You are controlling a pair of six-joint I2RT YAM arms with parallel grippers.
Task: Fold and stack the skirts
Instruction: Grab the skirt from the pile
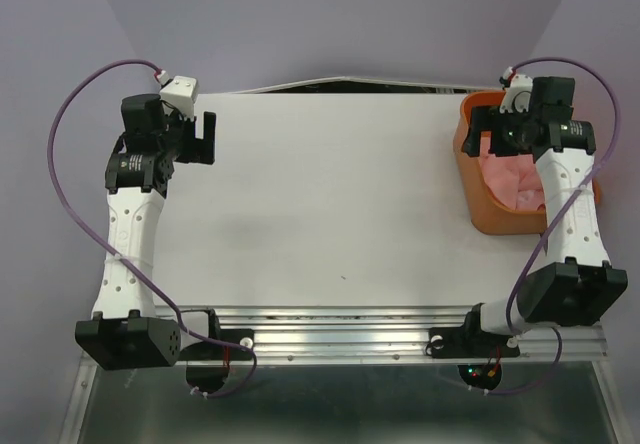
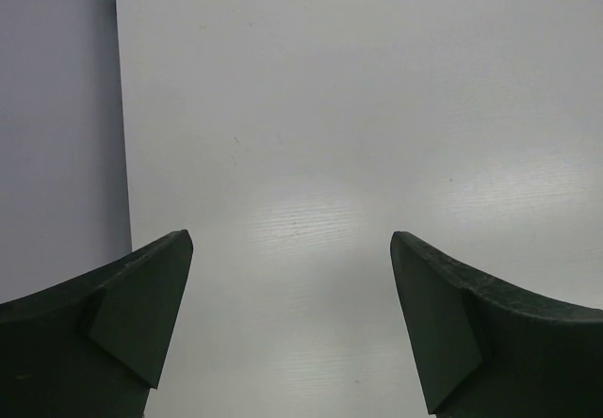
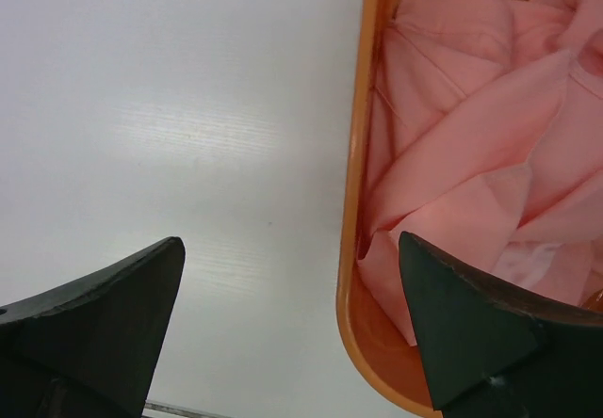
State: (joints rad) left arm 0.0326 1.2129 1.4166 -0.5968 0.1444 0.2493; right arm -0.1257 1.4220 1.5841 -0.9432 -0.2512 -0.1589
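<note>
Skirts (image 3: 471, 154) lie bunched in the basket (image 3: 353, 201), table's (image 1: 330, 194) far right corner; right end effector (image 3: 290, 241), gaping empty like left end effector (image 2: 292, 234), must lift one.

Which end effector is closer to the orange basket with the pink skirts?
Right. The right end effector hangs over the orange basket's rim, skirts just beside it. The left end effector is at the table's opposite far corner, well away.

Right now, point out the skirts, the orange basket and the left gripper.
skirts (image 3: 471, 145), right wrist view, crumpled pink fabric in the basket.
orange basket (image 3: 360, 154), right wrist view, its left wall.
left gripper (image 2: 290, 249), left wrist view, midway between its open fingertips.
</note>
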